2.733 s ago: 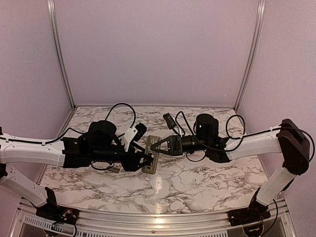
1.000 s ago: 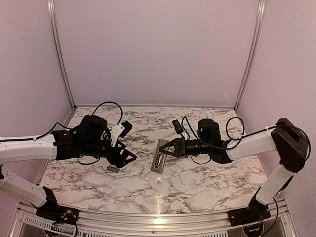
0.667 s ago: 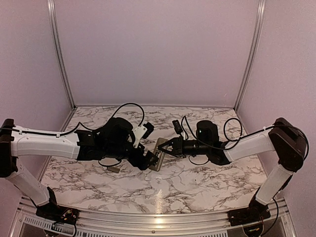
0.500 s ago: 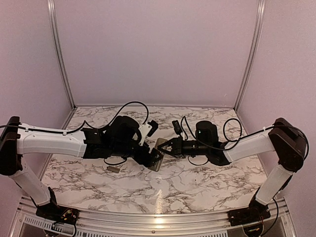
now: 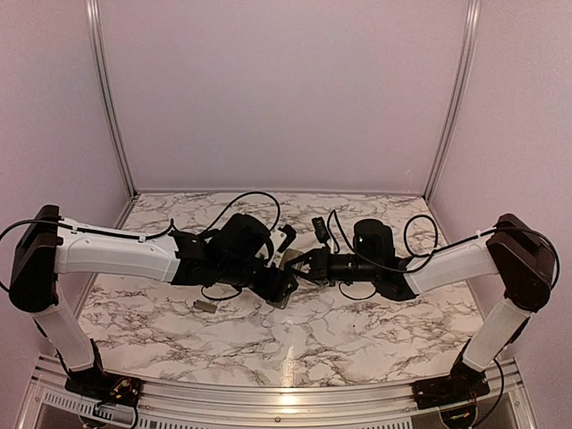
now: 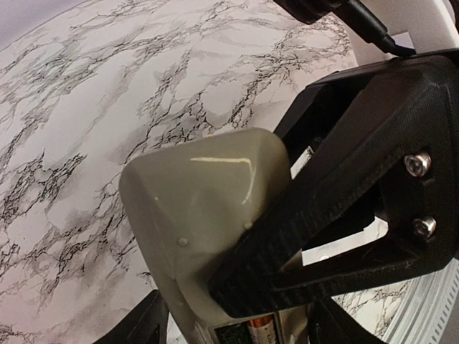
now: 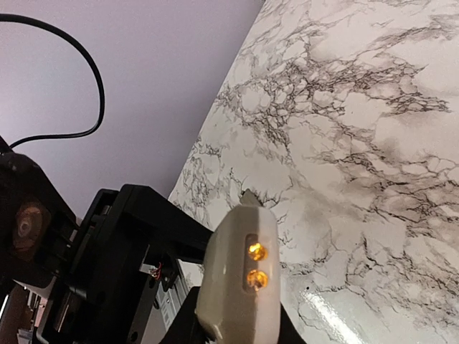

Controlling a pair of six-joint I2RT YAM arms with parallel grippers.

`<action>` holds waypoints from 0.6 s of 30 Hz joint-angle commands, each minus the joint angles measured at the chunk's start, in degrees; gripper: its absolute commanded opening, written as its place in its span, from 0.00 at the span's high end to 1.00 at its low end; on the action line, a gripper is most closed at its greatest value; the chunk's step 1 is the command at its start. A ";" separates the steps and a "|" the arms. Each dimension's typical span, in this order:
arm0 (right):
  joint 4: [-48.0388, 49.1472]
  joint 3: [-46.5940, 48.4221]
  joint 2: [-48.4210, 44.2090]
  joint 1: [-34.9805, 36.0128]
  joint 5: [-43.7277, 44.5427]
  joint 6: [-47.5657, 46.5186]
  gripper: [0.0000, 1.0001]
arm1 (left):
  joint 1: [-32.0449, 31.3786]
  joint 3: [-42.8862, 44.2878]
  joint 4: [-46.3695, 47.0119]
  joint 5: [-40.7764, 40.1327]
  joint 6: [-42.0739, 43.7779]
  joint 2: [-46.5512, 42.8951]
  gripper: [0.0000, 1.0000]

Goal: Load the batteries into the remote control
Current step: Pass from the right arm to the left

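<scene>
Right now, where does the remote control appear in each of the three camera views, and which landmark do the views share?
Top external: the remote control is at the centre of the picture, mostly covered.
Left wrist: it fills the lower centre, grey-beige, very close.
Right wrist: its end face stands at the bottom centre, with two orange lights.
Shared landmark: the marble tabletop behind it in all three.

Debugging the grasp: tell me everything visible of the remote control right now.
The remote control is a small flat body of glossy grey-beige plastic with rounded corners, apparently lifted off the marble table between the arms. The right hand clamps it, a black finger lying across its back. Two amber bulbs sit in its end face. What looks like a battery shows in its back. The left hand is at it; its grip is unclear.
</scene>
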 commanded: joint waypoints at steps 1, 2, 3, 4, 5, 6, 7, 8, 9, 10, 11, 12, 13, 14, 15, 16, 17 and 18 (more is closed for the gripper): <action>2.08 0.43 -1.86 0.58 0.54 0.46 1.00 | -0.33 1.92 -2.50 -0.78 -0.23 1.17 0.37; 2.09 0.37 -1.86 0.55 0.49 0.48 1.00 | -0.37 2.07 -2.79 -0.77 -0.09 1.24 0.42; 2.10 0.29 -1.86 0.53 0.31 0.41 0.98 | -0.37 2.17 -3.13 -0.77 -0.06 1.14 0.47; 2.10 0.24 -1.93 0.45 0.11 0.42 0.96 | -0.33 2.21 -3.32 -0.77 0.35 1.16 0.51; 2.10 0.12 -2.09 0.30 -0.18 0.37 0.93 | -0.37 2.26 -3.77 -0.70 0.74 1.16 0.54; 1.91 0.04 -2.24 0.09 -0.40 0.25 0.90 | -0.30 2.35 -4.41 -0.68 1.19 1.10 0.57; 1.54 -0.10 -2.56 -0.21 -0.61 0.13 0.86 | -0.29 2.34 -5.00 -0.57 1.79 1.02 0.60; 0.85 -0.25 -2.91 -0.74 -0.92 -0.06 0.81 | -0.22 2.36 -5.75 -0.26 2.64 0.85 0.61; 0.07 -0.42 -3.32 -1.03 -1.18 -0.27 0.77 | -0.20 2.28 -6.67 0.05 3.69 0.59 0.62; -0.76 -0.63 -3.91 -1.77 -1.45 -0.61 0.67 | -0.12 2.21 -7.71 0.36 4.86 0.36 0.63; -1.55 -1.15 -4.53 -2.37 -1.59 -1.03 0.60 | 0.01 2.12 -9.02 0.87 6.20 0.10 0.63; -2.00 -1.93 -5.50 -2.84 -1.65 -1.55 0.51 | 0.25 2.10 -10.38 1.59 7.33 -0.01 0.63; -2.46 -2.65 -6.53 -3.29 -1.68 -2.17 0.44 | 0.39 2.07 -11.85 2.74 9.02 -0.08 0.63; -3.09 -3.40 -7.60 -3.70 -1.58 -2.92 0.37 | 0.49 2.02 -13.29 4.00 10.67 -0.14 0.64; -4.19 -3.98 -8.72 -4.04 -1.33 -3.75 0.32 | 0.50 1.94 -14.58 4.53 12.21 -0.08 0.64; -5.56 -4.59 -9.73 -4.36 -1.28 -4.54 0.28 | 0.51 1.90 -16.04 5.54 14.14 0.04 0.64; -6.01 -5.16 -10.84 -4.75 -1.17 -5.24 0.26 | 0.51 1.99 -17.63 6.50 15.61 0.36 0.64; -7.32 -5.65 -11.79 -5.15 -0.97 -5.93 0.25 | 0.51 2.35 -19.35 6.57 18.16 0.79 0.64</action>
